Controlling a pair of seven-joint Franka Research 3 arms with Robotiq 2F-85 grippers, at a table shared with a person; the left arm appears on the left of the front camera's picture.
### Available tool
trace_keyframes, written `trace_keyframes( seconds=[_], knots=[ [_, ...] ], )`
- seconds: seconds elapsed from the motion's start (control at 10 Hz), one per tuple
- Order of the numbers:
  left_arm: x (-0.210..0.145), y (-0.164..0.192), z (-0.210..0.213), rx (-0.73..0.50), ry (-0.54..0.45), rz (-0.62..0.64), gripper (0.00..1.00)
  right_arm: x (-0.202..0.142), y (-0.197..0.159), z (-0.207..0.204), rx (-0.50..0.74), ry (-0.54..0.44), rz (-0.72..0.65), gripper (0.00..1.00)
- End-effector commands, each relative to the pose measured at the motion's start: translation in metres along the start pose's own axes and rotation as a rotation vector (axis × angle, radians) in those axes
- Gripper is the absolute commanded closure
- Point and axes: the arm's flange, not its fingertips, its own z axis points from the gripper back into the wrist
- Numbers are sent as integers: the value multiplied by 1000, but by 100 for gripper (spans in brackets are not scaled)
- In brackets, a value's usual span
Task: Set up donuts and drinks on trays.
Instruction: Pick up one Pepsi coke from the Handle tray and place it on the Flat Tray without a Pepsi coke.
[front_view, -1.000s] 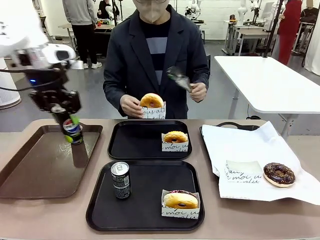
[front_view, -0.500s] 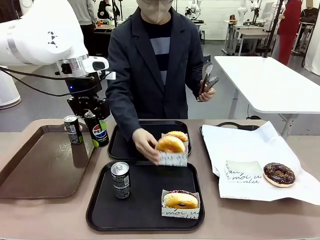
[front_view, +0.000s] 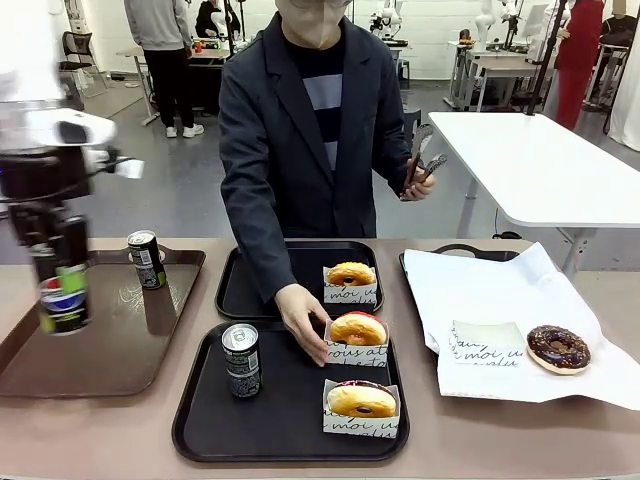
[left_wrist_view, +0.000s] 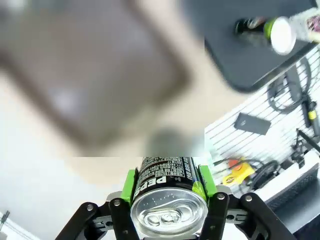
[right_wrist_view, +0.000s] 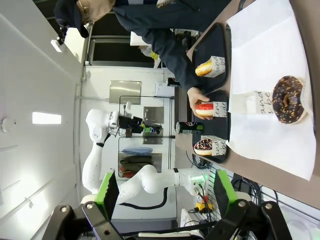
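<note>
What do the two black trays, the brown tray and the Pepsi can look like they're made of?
Near black tray and far black tray: likely plastic, matte, with no glare on the flat. Brown tray: perhaps plastic or lacquered, glossy; it mirrors the grey can standing on it. Pepsi can: metal, apparently aluminium, bare silver top, printed black wall.

Pepsi can is showing black with a red-white-blue logo and silver top. Left gripper's pads are showing green. Far-left can and near can are reading grey-black. Middle trays are reading matte black, left tray glossy brown. Sleeves are showing white with black script. Right donut is wearing chocolate glaze.
</note>
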Motion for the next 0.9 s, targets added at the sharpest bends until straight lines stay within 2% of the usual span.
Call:
trace_keyframes(
  seconds=[0.0,0.3,0.4,0.5,0.8],
  knots=[
    [-30,3,-2,60,-95,-2,42,0,1,1,13,3,6,0],
    [-24,10,-5,59,-119,55,42,0,1,1,13,3,6,0],
    [-22,13,-5,103,-151,125,42,0,1,1,13,3,6,0],
    [-37,7,0,59,-99,25,42,0,1,1,13,3,6,0],
    [-37,7,0,59,-99,25,42,0,1,1,13,3,6,0]
  ],
)
